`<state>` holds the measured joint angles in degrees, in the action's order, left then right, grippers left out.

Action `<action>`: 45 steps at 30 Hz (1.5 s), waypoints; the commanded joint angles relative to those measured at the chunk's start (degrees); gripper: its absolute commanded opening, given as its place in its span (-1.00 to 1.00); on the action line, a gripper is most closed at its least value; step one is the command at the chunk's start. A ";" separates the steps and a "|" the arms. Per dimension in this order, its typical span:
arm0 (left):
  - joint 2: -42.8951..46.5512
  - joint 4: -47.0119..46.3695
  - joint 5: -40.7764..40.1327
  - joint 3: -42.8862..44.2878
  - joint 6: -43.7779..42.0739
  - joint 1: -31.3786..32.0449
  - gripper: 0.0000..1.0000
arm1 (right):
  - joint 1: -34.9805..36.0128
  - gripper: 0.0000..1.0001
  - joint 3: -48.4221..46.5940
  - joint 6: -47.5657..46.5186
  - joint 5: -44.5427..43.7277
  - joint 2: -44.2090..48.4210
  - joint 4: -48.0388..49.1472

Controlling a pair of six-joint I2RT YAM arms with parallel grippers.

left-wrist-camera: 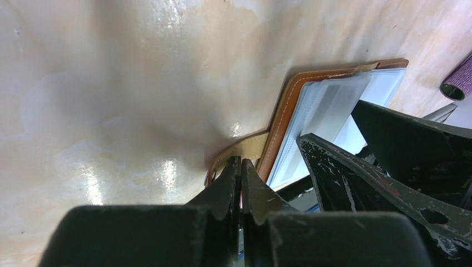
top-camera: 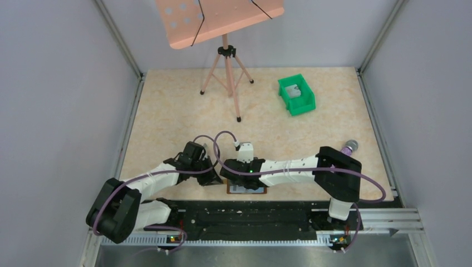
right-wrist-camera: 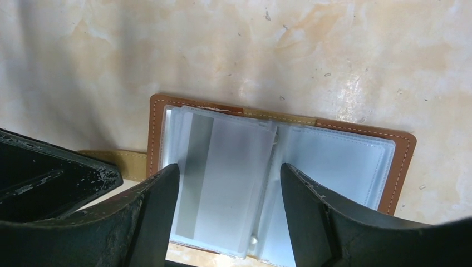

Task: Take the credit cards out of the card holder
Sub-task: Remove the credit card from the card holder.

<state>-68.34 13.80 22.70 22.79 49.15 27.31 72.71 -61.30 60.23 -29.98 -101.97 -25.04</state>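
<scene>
The brown card holder [right-wrist-camera: 401, 161] lies open and flat on the table by the near edge; it also shows in the top view [top-camera: 246, 189] and the left wrist view [left-wrist-camera: 284, 105]. A light grey credit card [right-wrist-camera: 222, 178] sits in the clear sleeve of its left panel, also visible in the left wrist view [left-wrist-camera: 328, 103]. My right gripper [right-wrist-camera: 229, 173] is open, one finger on each side of that card, just above the panel. My left gripper [left-wrist-camera: 241, 162] is shut, its tips down on the holder's tan side tab [left-wrist-camera: 245, 143]. In the top view both grippers [top-camera: 214, 177] [top-camera: 240, 179] cover most of the holder.
A green plastic bin [top-camera: 296, 95] stands at the back right with a light grey flat piece inside. A pink music stand [top-camera: 225, 61] on a tripod stands at the back middle. A purple cylinder [top-camera: 349, 147] lies by the right arm.
</scene>
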 commanded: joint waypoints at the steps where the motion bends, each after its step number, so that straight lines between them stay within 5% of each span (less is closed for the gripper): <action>1: 0.99 -0.53 0.00 -1.25 -0.56 -0.22 -0.93 | 1.01 0.31 -2.35 0.66 -0.54 -2.40 -0.74; 11: 2.06 -0.68 0.59 -1.82 -0.03 -0.21 -0.93 | 1.20 0.33 -4.42 1.15 0.32 -5.69 -3.51; 17: 2.37 -0.17 0.21 -2.02 -0.31 -0.20 -0.93 | 1.21 0.13 -4.02 0.22 0.03 -4.34 -3.60; 36: 3.20 3.69 -1.10 -0.05 -0.48 -0.27 -0.93 | -2.03 -0.05 10.48 -7.83 8.05 6.29 15.71; 45: 5.92 0.60 1.43 -2.79 3.65 -0.30 -0.92 | -6.63 0.01 12.95 -20.53 11.73 8.12 19.40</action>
<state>-64.01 16.75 22.94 21.41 50.26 27.20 67.81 -49.47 46.44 -19.99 -95.31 -6.52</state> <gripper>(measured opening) 0.043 0.495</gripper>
